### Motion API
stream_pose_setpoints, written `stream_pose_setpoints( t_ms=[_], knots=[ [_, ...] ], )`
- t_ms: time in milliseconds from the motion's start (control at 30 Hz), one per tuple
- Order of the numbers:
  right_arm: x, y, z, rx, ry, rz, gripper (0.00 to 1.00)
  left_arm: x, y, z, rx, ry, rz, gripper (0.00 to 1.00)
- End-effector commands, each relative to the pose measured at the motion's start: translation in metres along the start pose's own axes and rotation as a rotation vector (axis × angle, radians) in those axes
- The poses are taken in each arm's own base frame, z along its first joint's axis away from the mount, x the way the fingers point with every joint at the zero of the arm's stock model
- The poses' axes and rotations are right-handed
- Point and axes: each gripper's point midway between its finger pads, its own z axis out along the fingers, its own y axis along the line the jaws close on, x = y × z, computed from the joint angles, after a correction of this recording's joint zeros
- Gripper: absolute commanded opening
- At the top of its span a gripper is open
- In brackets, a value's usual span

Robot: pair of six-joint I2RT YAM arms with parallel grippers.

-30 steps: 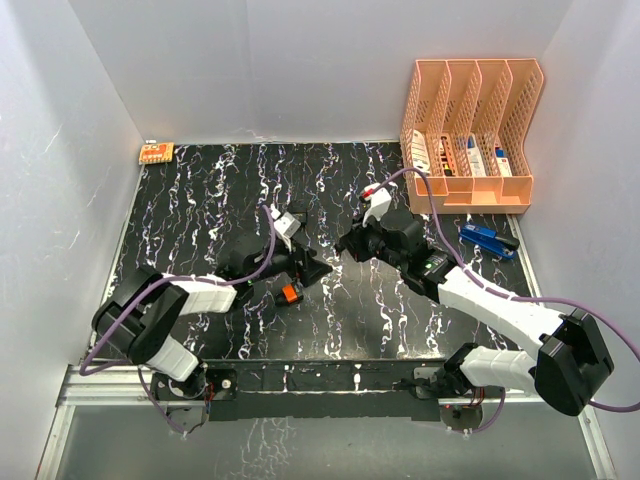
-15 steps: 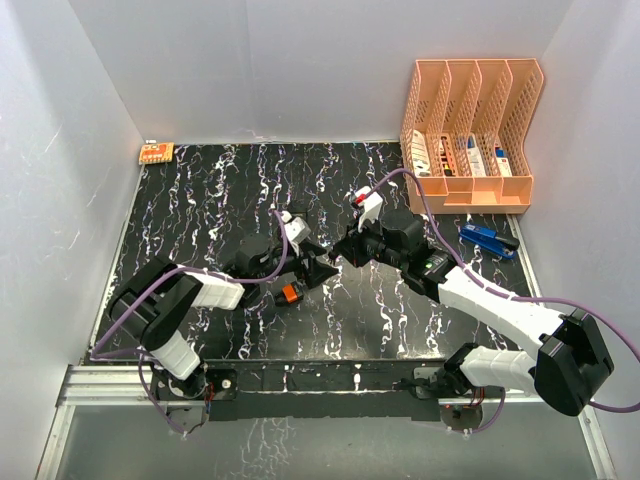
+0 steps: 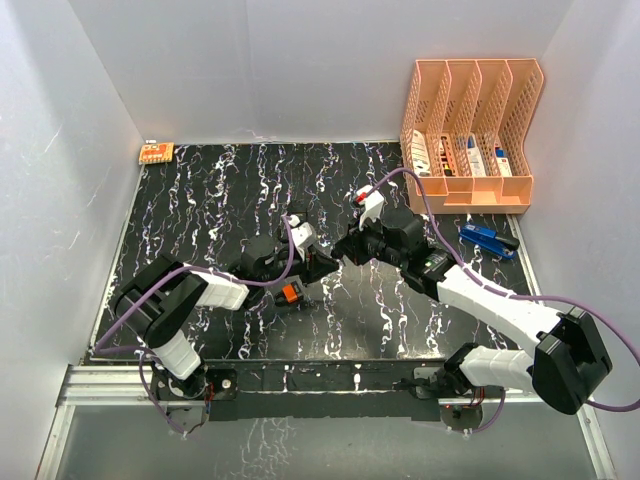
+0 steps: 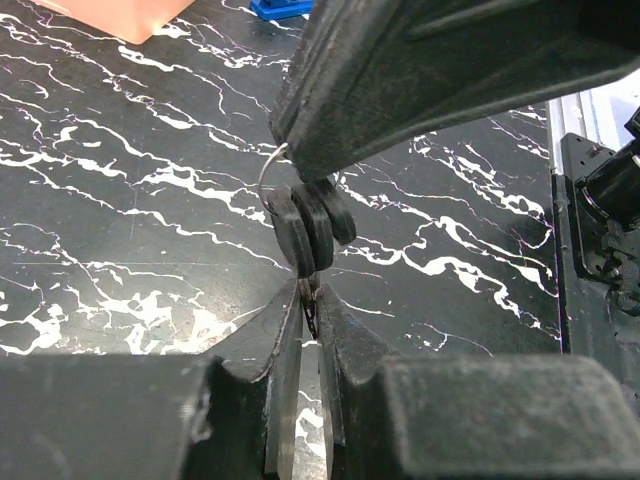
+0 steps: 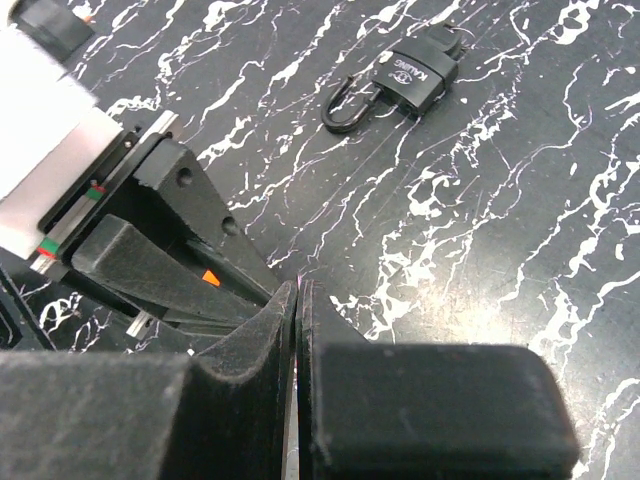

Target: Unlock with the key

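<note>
Our left gripper (image 4: 308, 305) has narrowed onto black round-headed keys (image 4: 312, 225) our pinched right gripper (image 5: 298, 292) holds; one-o'clock padlock (image 5: 410, 75) reads, perhaps, KAILING.

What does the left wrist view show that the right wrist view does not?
Only the left wrist view: black-headed keys on a wire ring, pinched by the right gripper, with a blade inside the left gripper. Only the right wrist view: a black padlock lying flat. Both: the black white-veined marble table and the two grippers tip to tip.
</note>
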Motion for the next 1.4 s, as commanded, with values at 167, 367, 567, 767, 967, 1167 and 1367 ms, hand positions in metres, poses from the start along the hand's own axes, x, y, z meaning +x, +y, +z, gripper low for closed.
stream_pose_setpoints(
  t_ms=[167,367,567,767,967,1167,1367],
  knots=[
    [-0.031,-0.012,0.002,0.051,-0.093,-0.004,0.0,-0.02,-0.005,-0.005,-0.014,-0.053,0.065,0.0],
    [-0.026,-0.014,0.002,0.058,-0.083,0.007,0.0,-0.016,0.001,-0.003,-0.082,-0.01,0.07,0.0],
    [-0.022,-0.026,0.001,0.118,-0.076,0.035,0.0,-0.004,0.018,0.0,-0.22,0.096,0.096,0.0],
    [-0.017,-0.035,0.003,0.166,-0.066,0.07,0.0,-0.004,0.037,-0.003,-0.359,0.128,0.112,0.0],
    [-0.02,-0.045,-0.001,0.212,-0.094,0.196,0.3,-0.007,0.052,-0.009,-0.482,0.15,0.151,0.0],
    [-0.023,-0.041,-0.004,0.182,-0.118,0.26,0.4,-0.011,0.056,-0.01,-0.53,0.158,0.184,0.0],
    [-0.007,-0.035,0.005,0.142,-0.072,0.289,0.46,-0.012,0.052,-0.004,-0.535,0.168,0.199,0.0]
  ],
)
